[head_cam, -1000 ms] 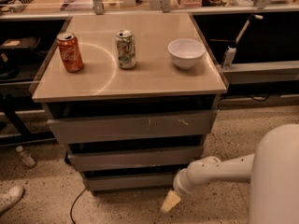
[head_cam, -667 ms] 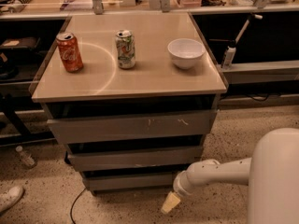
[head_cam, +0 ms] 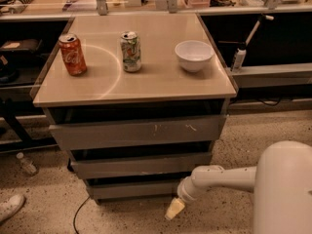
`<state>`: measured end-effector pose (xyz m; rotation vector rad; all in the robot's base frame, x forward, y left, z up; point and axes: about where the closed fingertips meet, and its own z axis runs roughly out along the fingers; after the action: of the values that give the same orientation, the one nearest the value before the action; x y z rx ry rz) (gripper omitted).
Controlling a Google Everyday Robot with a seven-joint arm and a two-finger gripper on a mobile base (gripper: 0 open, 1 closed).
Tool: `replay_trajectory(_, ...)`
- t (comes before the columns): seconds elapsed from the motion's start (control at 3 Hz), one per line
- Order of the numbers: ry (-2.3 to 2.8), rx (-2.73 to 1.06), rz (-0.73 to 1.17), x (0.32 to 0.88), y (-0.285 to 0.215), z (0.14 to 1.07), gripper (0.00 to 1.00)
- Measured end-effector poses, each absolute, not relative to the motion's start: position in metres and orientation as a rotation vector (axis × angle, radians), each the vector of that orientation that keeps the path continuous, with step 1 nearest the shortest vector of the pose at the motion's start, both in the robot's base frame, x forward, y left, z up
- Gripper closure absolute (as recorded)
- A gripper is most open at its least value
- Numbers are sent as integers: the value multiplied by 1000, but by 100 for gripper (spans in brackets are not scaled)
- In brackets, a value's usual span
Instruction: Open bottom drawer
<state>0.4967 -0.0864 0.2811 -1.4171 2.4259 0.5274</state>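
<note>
A mobile robot's pale, cream-tipped claw (head_cam: pixel 174 208) hangs low over the speckled floor at the right front corner of a tan-topped desk (head_cam: pixel 161 84) with three grey drawers. Its white arm (head_cam: pixel 222 177) reaches in from the rounded white robot body (head_cam: pixel 285 189) at lower right. The job of opening the bottom drawer (head_cam: pixel 134 189), the lowest and narrowest plain grey slanted front of the three, appears barely begun. That panel sits tucked in beneath the middle grey drawer front (head_cam: pixel 141 165), with only a dark gap above it and none of its inside on show, so the pull itself looks to be entirely ahead. The claw lies just beside the drawer's right end, slightly lower and nearer the camera. It does not appear to be touching the panel, though the angle leaves that uncertain, and whether the claw is open or closed cannot be told from here. To finish, it would likely need to get hold of the drawer's upper edge and draw it outward. Above, the widest grey drawer front (head_cam: pixel 136 130), marked with pale scratches, is also shut. On the desk stand a red soda can (head_cam: pixel 72 55), a green-and-white drinks can (head_cam: pixel 130 51) and a white ceramic bowl (head_cam: pixel 194 55), all well clear of the work below.
</note>
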Motion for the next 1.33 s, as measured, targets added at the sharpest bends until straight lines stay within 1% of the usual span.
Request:
replay_trajectory(0.67, 2386, -1410, 451, 517, -89, 254, 0)
replay_trajectory(1.0, 2381, -1402, 443, 523, -91, 241, 0)
replay_trajectory(1.33, 2390, -1400, 431, 552, -107, 202, 0)
